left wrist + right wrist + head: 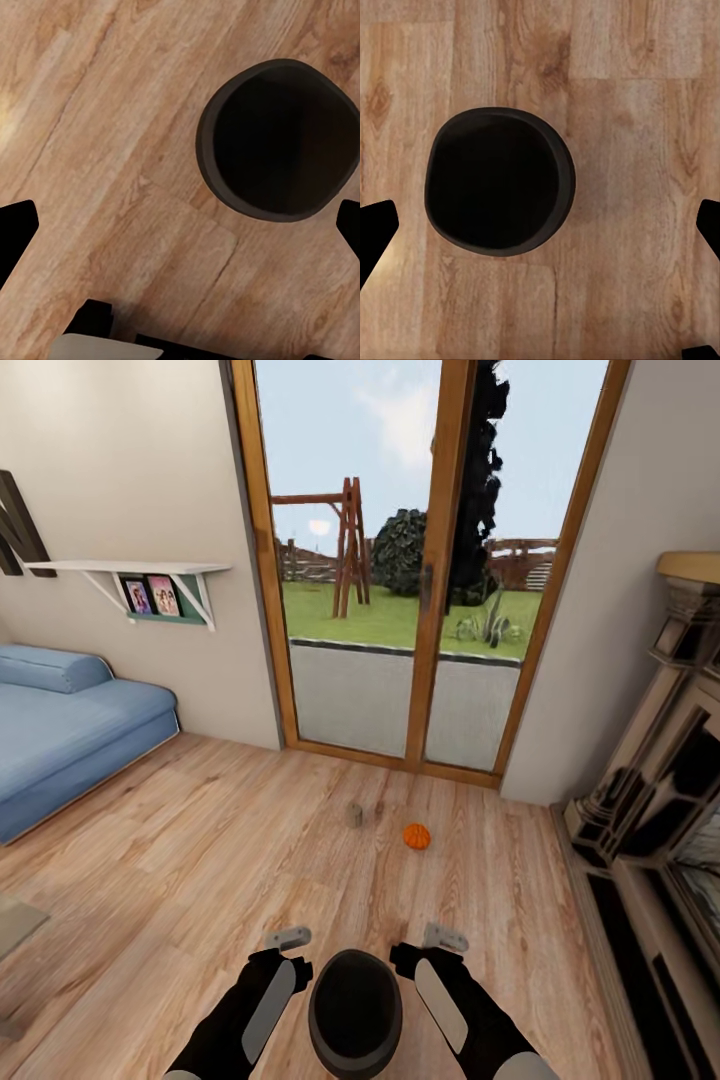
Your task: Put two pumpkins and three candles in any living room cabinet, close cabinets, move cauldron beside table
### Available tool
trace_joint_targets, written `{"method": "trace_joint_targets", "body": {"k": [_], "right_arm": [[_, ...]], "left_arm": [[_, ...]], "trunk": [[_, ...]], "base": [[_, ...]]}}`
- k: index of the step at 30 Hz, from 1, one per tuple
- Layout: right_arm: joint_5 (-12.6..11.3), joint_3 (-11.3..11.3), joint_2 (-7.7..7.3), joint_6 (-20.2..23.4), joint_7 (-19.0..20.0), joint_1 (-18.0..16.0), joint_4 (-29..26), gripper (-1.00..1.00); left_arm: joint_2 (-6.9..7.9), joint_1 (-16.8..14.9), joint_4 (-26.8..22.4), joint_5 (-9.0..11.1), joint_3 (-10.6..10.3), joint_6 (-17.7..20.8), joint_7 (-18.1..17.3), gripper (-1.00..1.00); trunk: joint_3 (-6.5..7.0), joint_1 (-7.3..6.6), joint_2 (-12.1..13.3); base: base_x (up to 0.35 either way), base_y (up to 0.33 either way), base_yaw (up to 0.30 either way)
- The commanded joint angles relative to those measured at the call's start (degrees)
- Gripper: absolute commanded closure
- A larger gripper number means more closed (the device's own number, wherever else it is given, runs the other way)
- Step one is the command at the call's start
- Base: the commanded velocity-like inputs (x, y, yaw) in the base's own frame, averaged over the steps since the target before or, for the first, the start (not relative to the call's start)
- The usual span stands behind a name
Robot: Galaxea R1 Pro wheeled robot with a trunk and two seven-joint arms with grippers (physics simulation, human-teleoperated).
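The black cauldron [355,1010] stands on the wooden floor right in front of me, between my two arms. Its dark mouth faces up in the left wrist view [279,142] and in the right wrist view [499,184]. My left gripper [288,937] [180,232] hovers open to the cauldron's left, holding nothing. My right gripper [444,937] [544,232] hovers open to its right, also empty. Farther ahead on the floor lie one orange pumpkin [416,836] and one small grey-beige candle [354,815] [379,810], near the glass door.
A wood-framed glass door [430,580] fills the far wall. A blue sofa [60,730] stands at the left under a white wall shelf [130,570]. A dark ornate fireplace unit [660,790] lines the right side. A rug corner [12,925] shows at the left edge.
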Motion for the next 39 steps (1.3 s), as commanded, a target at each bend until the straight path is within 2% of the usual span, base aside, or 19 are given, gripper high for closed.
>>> {"method": "trace_joint_targets", "body": {"k": [1, 12, 39], "right_arm": [[-0.5, 0.2, -0.04, 0.3, -0.5, 0.0, -0.1, -1.00], [-0.4, 0.2, -0.01, 0.8, 1.5, -0.1, 0.6, -1.00], [-0.4, 0.1, 0.14, 0.8, 1.6, -0.1, 1.1, -1.00]], "left_arm": [[0.03, -0.1, -0.1, 0.6, -0.2, 0.1, 0.6, -1.00], [-0.59, 0.0, -0.1, 0.5, -0.2, 0.2, 0.6, -1.00], [-0.68, 0.0, -0.1, 0.5, -0.3, 0.2, 0.6, -1.00]], "trunk": [[-0.24, 0.23, -0.5], [-2.22, 2.64, -4.9], [-7.07, 8.57, -15.7]], "base": [[0.000, 0.000, 0.000], [0.000, 0.000, 0.000], [0.000, 0.000, 0.000]]}}
